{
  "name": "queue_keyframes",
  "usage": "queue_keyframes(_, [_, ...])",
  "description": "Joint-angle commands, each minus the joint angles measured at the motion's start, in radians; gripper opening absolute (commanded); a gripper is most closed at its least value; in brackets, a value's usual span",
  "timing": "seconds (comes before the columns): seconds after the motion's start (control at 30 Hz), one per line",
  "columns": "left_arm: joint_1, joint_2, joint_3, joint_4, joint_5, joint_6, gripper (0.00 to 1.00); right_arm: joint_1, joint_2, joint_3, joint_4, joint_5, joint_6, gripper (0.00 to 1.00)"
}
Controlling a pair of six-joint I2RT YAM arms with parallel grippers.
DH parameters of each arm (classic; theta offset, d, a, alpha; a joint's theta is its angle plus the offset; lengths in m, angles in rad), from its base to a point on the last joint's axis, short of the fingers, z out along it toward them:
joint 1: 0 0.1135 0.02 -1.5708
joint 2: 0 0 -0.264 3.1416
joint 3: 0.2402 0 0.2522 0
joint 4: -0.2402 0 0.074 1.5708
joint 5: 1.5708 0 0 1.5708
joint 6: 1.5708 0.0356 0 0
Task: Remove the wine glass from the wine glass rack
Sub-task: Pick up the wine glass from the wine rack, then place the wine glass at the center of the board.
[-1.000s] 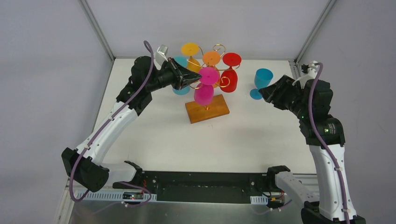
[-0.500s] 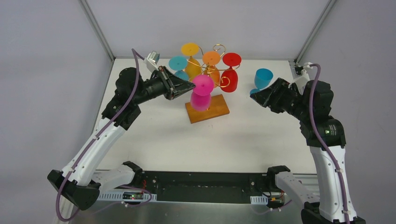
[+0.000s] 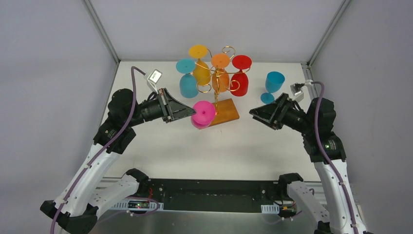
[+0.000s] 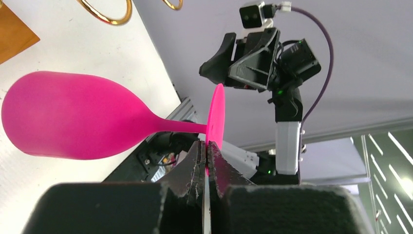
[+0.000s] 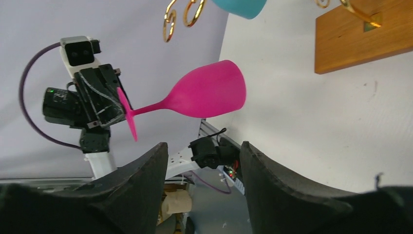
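**Top view with both wrist views.** The pink glass (image 3: 203,113) is off the rack (image 3: 216,68) and hangs in the air just beside the near left corner of the base (image 3: 229,111), clear of the gold scroll arms. From above, its foot faces upward with the bowl beneath. The left pincer (image 3: 190,113) is pressed together on the rim of that foot, pinching it between its fingers (image 4: 195,163). The right pincer (image 3: 253,113) is spread and holds nothing. It sits right of the base, well apart from the glass, with its fingers (image 5: 146,185) turned toward the bowl. The bare white surface (image 3: 234,151) lies open between the arms, from the base to the near edge. Grey walls close the left, right and far sides, with metal posts at the far corners. Foot-up on the rack hang a teal glass (image 3: 187,84), a yellow glass (image 3: 200,66), an orange glass (image 3: 220,73) and a red glass (image 3: 239,78). A standing glass (image 3: 272,84), also teal, is upright on the surface right of the rack, near the right arm
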Motion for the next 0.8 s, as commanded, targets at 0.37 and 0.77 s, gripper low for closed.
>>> queue_keyframes(0.37, [-0.023,-0.103,-0.105,0.016,0.172,0.313,0.00,0.273,-0.060,-0.072,0.136,0.095,0.232,0.57])
queue_keyframes(0.77, [-0.031,-0.164,-0.147,-0.065,0.243,0.499,0.00,0.597,0.046,-0.169,0.329,0.330,0.350,0.57])
